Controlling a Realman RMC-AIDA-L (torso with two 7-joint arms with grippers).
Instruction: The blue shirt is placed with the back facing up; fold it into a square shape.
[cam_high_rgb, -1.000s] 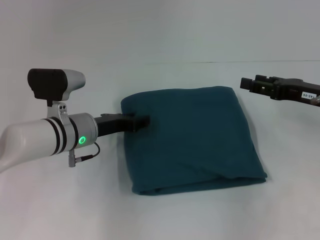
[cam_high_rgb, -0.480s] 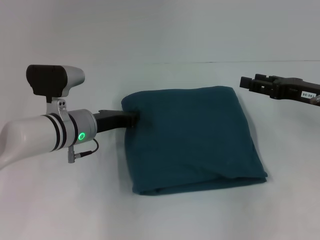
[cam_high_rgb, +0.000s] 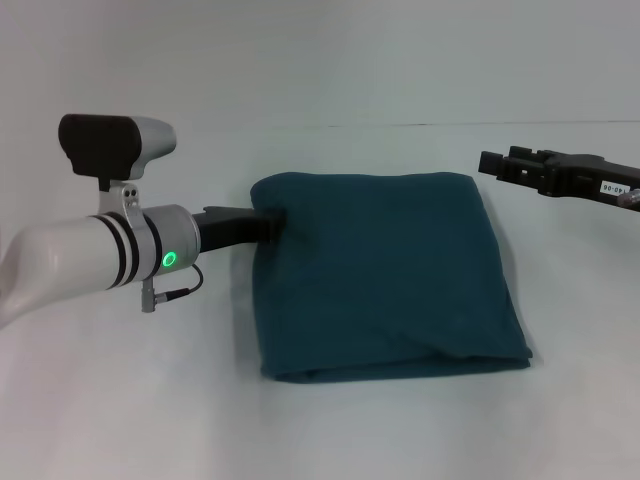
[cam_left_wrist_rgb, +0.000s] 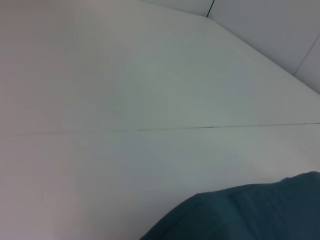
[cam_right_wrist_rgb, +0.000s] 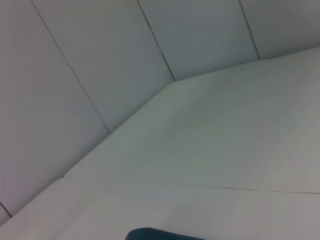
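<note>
Here, in the head view, the blue shirt lies folded on the white counter, a soft knit bundle of nearly square shape, its slightly longer side running from left to right. The edges are rounded and thick, and a layer shows along the near edge. The left end effector touches the far left corner of the shirt; I cannot tell how its tips stand. The right end effector hangs above the counter, apart from the shirt, its tips partly open

In the left wrist view, a dark teal fold lies on the smooth pale counter

In the right wrist view, only a small edge of the shirt appears
</note>
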